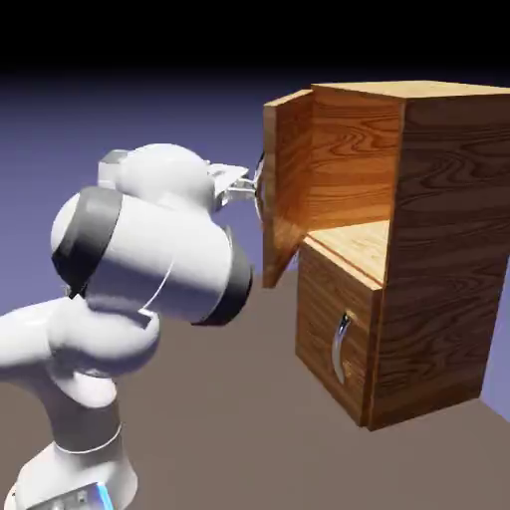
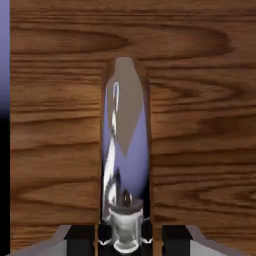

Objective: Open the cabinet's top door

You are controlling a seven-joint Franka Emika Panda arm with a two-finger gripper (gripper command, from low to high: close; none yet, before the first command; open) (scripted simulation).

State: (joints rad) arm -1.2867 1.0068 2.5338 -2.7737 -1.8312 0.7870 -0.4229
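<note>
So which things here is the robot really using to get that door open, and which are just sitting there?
Part of the job:
- the cabinet
- the top door, swung partly open
- the top door's handle, silver
- the pincer, shut on that handle

Just sitting there:
- the lower door, closed
- its handle, untouched
- the floor

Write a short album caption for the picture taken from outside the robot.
White robot arm's hand grips the top door of a wooden cabinet, swung partly open.
</note>
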